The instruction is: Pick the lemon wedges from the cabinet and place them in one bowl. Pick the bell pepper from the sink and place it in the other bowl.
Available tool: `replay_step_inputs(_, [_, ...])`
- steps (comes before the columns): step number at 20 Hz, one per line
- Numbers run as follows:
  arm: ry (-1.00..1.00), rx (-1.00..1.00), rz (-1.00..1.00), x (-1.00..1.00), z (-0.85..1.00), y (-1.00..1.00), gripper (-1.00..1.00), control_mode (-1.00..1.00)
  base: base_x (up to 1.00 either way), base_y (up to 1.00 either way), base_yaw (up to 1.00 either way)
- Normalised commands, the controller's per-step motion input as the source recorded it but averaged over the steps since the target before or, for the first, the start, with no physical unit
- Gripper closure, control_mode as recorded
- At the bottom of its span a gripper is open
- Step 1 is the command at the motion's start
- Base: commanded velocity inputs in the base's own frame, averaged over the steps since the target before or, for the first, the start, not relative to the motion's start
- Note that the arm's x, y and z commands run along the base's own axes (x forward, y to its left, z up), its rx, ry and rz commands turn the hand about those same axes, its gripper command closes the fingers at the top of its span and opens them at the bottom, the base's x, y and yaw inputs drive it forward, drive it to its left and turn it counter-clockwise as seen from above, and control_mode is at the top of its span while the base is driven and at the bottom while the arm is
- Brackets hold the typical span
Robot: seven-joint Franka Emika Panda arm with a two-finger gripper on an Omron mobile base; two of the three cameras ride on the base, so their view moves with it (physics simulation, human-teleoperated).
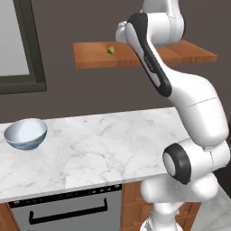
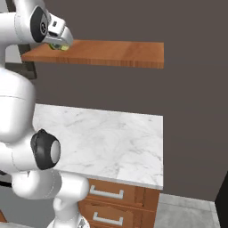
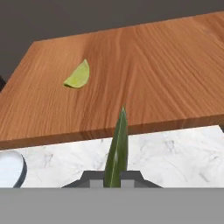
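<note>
My gripper (image 2: 58,44) is shut on a lemon wedge (image 3: 117,148), a thin green sliver seen edge-on in the hand view, held just above the front edge of the cabinet shelf (image 3: 144,74). In the right base view the held wedge (image 2: 57,46) peeks out under the hand at the shelf's (image 2: 111,52) left end. A second lemon wedge (image 3: 78,75) lies on the board, also seen as a small wedge (image 1: 110,49) on the shelf (image 1: 94,56). One bowl (image 1: 26,134) stands on the counter at the left; its rim (image 3: 11,168) shows below. The bell pepper and the sink are out of view.
A white marble counter (image 1: 103,144) runs under the shelf, with an oven front (image 1: 67,210) and wooden drawers (image 2: 116,196) beneath. A dark window frame (image 1: 27,54) hangs on the wall at left. The counter ends at the right (image 2: 160,151).
</note>
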Motion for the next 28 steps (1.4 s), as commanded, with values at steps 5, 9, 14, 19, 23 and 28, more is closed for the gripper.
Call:
replay_step_inputs(5, [0.0,0.04,0.18,-0.98,-0.21,0.2,1.0,-1.0,0.0,0.0,0.0])
replay_step_inputs(9, [-0.02,0.0,0.32,-0.71,-0.57,0.09,1.0,-1.0,0.0,0.0,0.0])
replay_step_inputs(14, [-0.08,-0.07,0.31,-0.4,-0.46,0.01,1.0,-1.0,0.0,0.0,0.0])
replay_step_inputs(19, [-0.07,-0.13,0.23,-0.08,-0.54,0.0,1.0,-1.0,0.0,0.0,0.0])
replay_step_inputs(23, [-0.06,-0.1,0.14,-0.14,-0.3,0.0,1.0,-1.0,0.0,0.0,0.0])
replay_step_inputs(28, [0.0,-0.01,0.02,-0.04,-0.04,0.02,1.0,-1.0,0.0,0.0,0.0])
